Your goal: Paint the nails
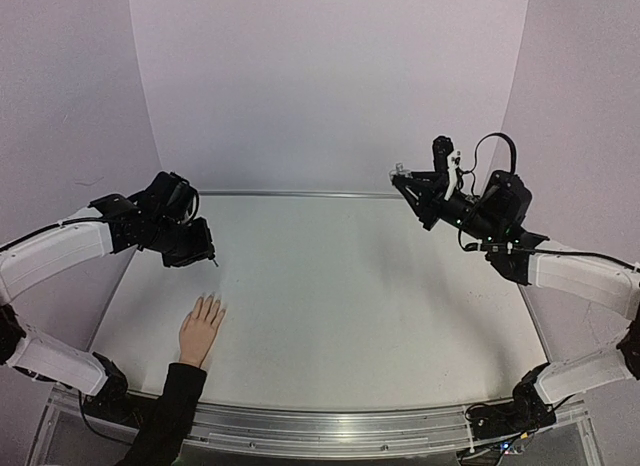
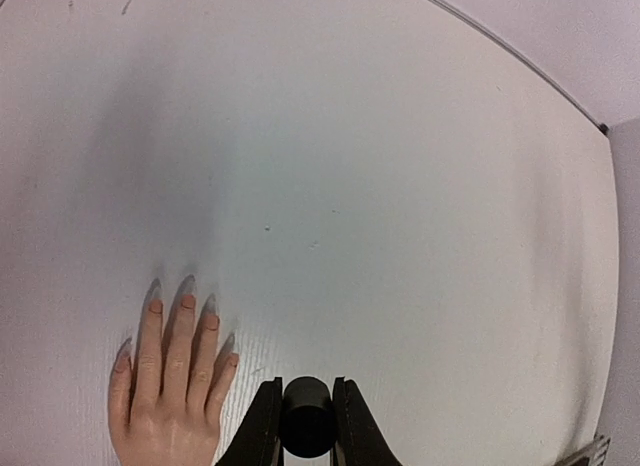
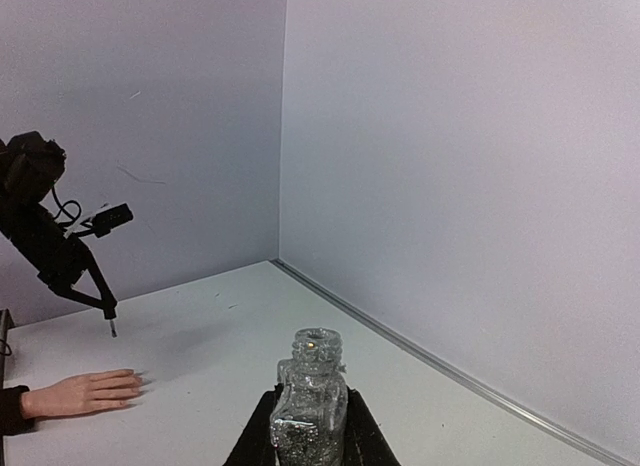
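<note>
Peach hand (image 1: 201, 329) flat on tabletop (image 1: 350, 286), left side; nails (image 2: 187, 300) tiny, likely hard and slick: stroke lightly, no gripping. Left pincer (image 2: 306, 426) pinching brush cap (image 2: 306, 433) above, beyond hand; right pincer (image 3: 308, 431) clamped on open bottle (image 3: 312, 396).

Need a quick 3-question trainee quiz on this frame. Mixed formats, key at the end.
1. True or false: the brush held by the left gripper is touching the hand.
2. What is in the right gripper? A) an open, glittery bottle; B) a capped bottle; C) nothing.
3. Going by the robot's own sides, which side of the table does the hand lie on?

Key: 1 false, the brush hangs above and apart from the fingertips. 2 A. 3 left, near the front edge.
</note>
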Robot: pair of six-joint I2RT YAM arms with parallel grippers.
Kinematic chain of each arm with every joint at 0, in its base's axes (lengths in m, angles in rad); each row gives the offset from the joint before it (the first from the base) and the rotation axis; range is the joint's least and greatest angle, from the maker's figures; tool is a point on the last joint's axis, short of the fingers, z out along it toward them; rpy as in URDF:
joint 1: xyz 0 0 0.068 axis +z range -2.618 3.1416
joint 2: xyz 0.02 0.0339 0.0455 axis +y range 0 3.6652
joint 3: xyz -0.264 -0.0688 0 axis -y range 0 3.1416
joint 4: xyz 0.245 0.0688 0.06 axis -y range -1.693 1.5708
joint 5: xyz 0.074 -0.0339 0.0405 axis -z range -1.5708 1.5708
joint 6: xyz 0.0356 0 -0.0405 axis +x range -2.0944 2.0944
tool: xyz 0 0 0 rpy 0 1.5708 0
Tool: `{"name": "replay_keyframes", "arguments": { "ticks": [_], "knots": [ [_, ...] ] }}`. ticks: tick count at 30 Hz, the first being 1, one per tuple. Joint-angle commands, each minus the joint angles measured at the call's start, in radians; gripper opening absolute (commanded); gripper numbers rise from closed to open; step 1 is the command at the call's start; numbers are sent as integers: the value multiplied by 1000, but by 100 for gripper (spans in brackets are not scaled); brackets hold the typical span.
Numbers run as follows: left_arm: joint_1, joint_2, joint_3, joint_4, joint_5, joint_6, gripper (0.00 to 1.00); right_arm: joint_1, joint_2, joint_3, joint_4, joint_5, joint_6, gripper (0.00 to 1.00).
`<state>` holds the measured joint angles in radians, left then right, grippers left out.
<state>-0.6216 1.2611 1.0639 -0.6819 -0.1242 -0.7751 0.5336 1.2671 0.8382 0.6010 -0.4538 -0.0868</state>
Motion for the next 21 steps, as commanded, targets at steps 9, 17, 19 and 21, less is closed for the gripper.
{"name": "replay_keyframes", "arguments": {
  "ticks": [9, 17, 19, 21],
  "knots": [
    [2, 160, -93, 88, -145, -160, 0, -49, 30, 34, -28, 6, -77, 0],
    [4, 229, -92, 111, -130, -134, 0, -49, 42, 43, -59, 5, -104, 0],
    [3, 233, -93, 121, -126, -134, 0, -50, 46, 43, -59, 1, -106, 0],
    [3, 241, -92, 128, -127, -131, 0, -50, 50, 42, -60, -2, -106, 0]
  ]
}}
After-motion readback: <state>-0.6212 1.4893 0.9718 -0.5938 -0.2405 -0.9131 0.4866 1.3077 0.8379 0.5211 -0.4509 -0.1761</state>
